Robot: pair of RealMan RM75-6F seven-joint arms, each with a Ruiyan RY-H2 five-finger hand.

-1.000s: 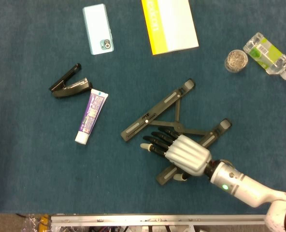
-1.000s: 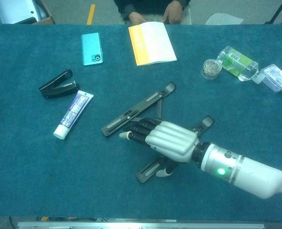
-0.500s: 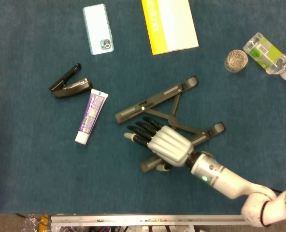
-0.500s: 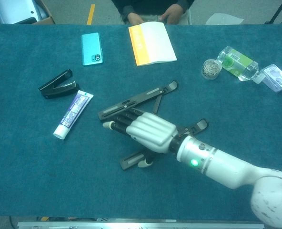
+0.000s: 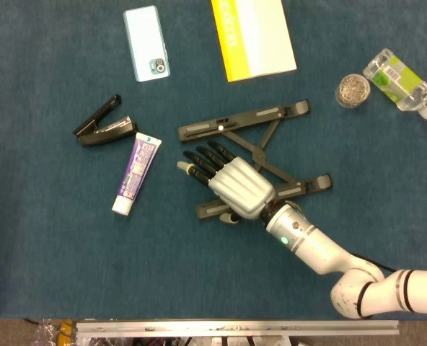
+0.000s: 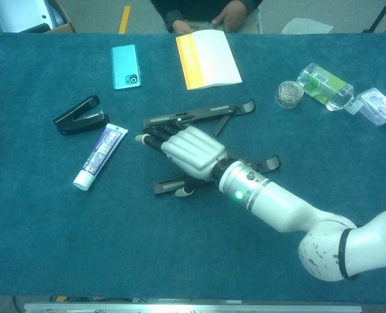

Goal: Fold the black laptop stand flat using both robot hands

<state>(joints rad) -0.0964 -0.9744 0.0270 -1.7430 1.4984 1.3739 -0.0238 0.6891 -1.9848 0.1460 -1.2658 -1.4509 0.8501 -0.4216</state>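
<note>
Right robot hand (image 5: pixel 231 184): palm down, fingers extended, grasping nothing, pressing between the rails of the black laptop stand (image 5: pixel 242 120), to turn and slide it. Stand: mid-table (image 5: pixel 47 274), still splayed. Toothpaste tube (image 5: pixel 136 171): at stand's nine o'clock. Left robot hand: unseen.

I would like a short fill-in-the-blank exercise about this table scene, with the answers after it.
1. The right hand rests on the black ____ stand.
2. The stapler lies beside the tube of ____.
3. The phone on the blue table lies with its ____ lens facing up.
4. The ____ hand is in neither view.

Answers: laptop; toothpaste; camera; left
</note>
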